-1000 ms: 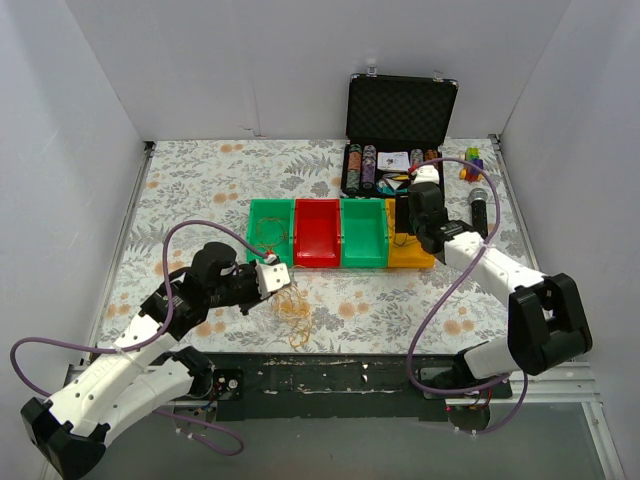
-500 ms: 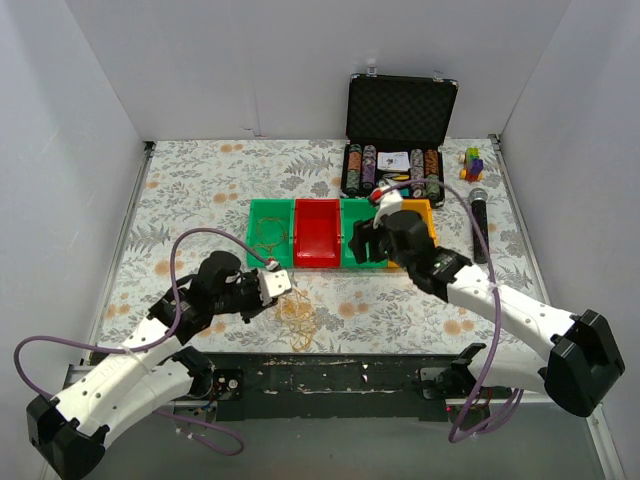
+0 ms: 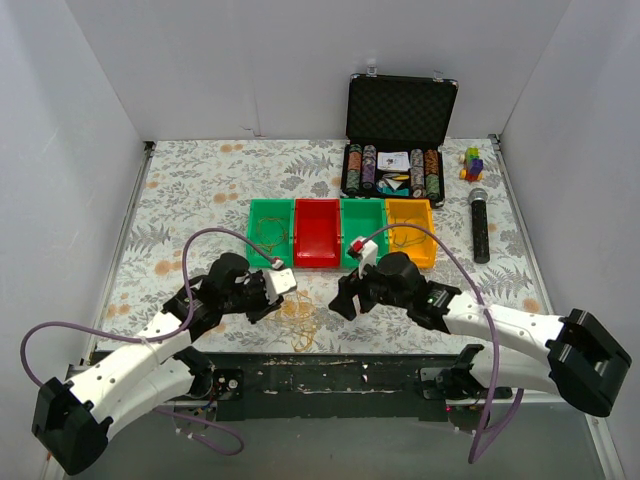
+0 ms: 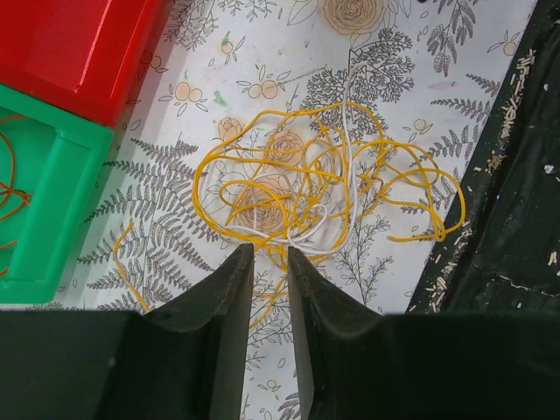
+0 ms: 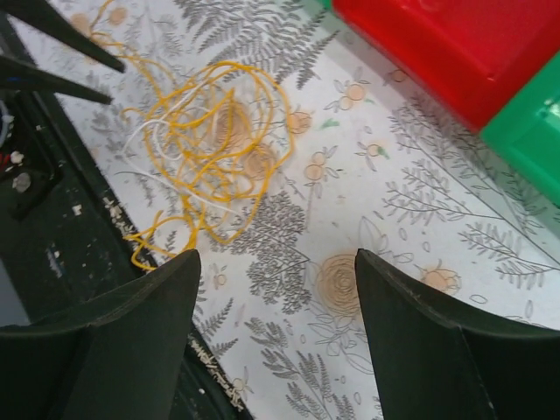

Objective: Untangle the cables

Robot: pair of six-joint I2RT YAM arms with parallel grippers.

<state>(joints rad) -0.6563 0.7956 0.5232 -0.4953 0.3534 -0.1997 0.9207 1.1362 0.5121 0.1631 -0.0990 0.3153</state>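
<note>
Yellow cables [image 4: 324,188] sprawl directionless; left end effector [image 4: 269,262] nearly closed, right end effector [image 5: 276,289] open.

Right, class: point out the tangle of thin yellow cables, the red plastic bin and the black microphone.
tangle of thin yellow cables [image 4: 302,188], left wrist view, middle loops
red plastic bin [image 3: 317,236], top view, floor
black microphone [image 3: 480,228], top view, handle

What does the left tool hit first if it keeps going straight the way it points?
Likely the cables. In the wrist view the left tool, nearly shut, points at the tangle's near edge with only bare table between. How high it hangs above the table is unclear.
</note>
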